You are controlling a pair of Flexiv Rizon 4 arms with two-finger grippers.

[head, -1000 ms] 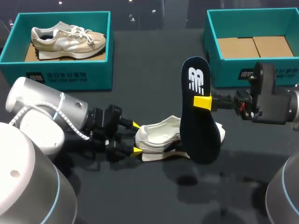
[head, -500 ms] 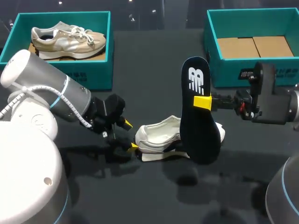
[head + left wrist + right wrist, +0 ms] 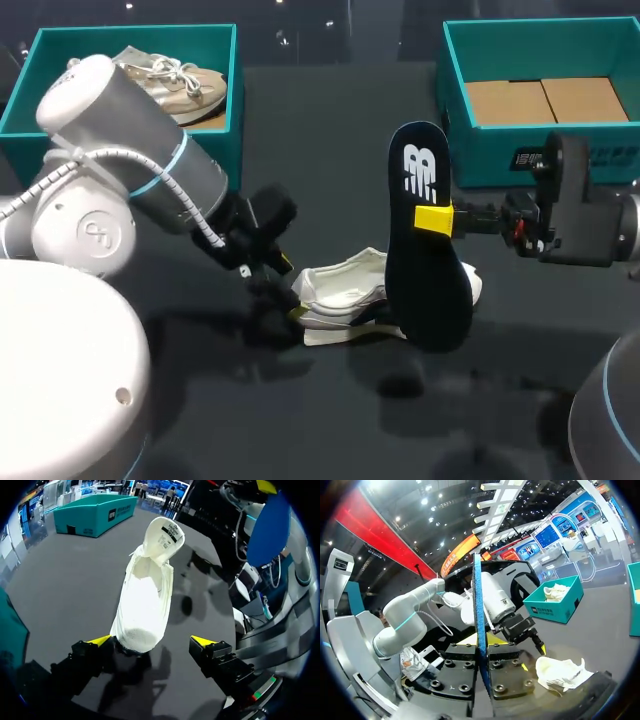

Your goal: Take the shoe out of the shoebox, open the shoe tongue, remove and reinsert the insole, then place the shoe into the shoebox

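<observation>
Shoe [image 3: 345, 298] lies on the desk [image 3: 330, 420], apart from the empty box [image 3: 480, 155], with its tongue turned out and its insole [image 3: 425, 270] removed. The insole is held upright just below the logo, clamped in the right pincer [image 3: 432, 220], and has not moved in the last second. The left pincer [image 3: 150, 642] is kept at the heel, fingers apart, neither touching. Its arm has been swung up and round. Reinsertion is judged to be next, once the heel is steadied.

White shoe [image 3: 340, 290], dark blue insole [image 3: 430, 285] with white logo [image 3: 419, 172], teal shoebox [image 3: 490, 150], beige sneaker [image 3: 180, 80], dark grey table [image 3: 320, 130]
</observation>
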